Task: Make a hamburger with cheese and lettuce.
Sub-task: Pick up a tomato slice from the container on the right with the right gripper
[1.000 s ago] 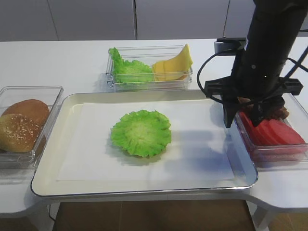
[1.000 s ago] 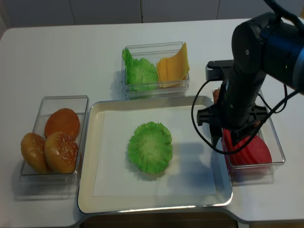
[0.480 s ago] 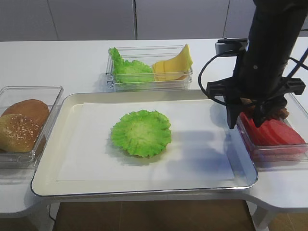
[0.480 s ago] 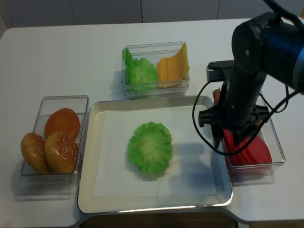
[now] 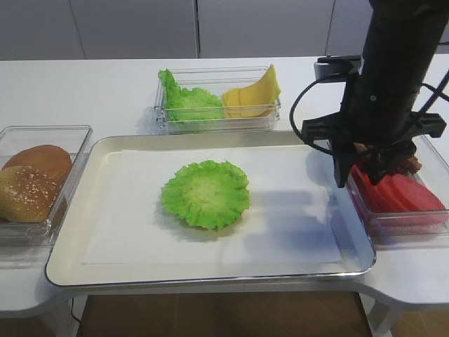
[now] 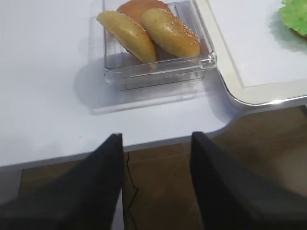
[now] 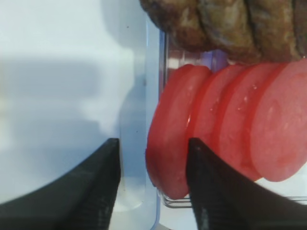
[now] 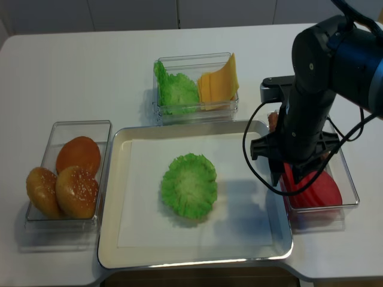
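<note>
The hamburger [image 5: 205, 194] [image 8: 189, 185] shows as a flat, frilly green leaf in the middle of the paper-lined tray [image 5: 210, 278]. Spare lettuce [image 5: 186, 102] and yellow cheese [image 5: 252, 95] slices share a clear box behind the tray. My right gripper [image 5: 358, 177] [image 7: 153, 191] hangs open at the left wall of the tomato box. One finger is outside that wall and the other sits behind the first red tomato slice [image 7: 169, 143]. My left gripper [image 6: 156, 187] is open and holds nothing, above the table's front edge near the bun box [image 6: 158, 72].
Bun halves, some with sesame, fill a clear box left of the tray. The right-hand box [image 8: 350, 197] holds several tomato slices [image 5: 396, 193] with brown patties [image 7: 230, 21] behind them. The right arm's cable [image 5: 302, 112] loops over the tray's right edge.
My right gripper has shifted slightly right onto the tomato box wall and its jaws have narrowed a little. The leaf on the tray has not moved.
</note>
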Robot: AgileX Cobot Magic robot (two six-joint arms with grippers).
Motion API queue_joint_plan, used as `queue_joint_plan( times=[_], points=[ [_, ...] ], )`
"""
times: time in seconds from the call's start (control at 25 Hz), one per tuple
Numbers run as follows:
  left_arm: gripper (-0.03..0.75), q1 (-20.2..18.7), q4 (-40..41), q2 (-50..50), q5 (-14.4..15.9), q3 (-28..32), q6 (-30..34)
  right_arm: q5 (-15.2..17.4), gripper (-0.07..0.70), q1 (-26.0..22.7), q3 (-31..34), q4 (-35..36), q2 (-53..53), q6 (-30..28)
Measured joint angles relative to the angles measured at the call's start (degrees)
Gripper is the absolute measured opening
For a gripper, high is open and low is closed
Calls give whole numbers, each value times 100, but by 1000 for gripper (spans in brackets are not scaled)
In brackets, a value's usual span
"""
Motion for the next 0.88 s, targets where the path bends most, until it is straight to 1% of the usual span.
queue_joint_plan(
  times=[0.16,0.88],
  points=[
    [342,0,0,0,0,0,0,0,335,0,0,-21,0,-22],
    [342,0,0,0,0,0,0,-11,306,0,0,-34,86,-16]
  ],
)
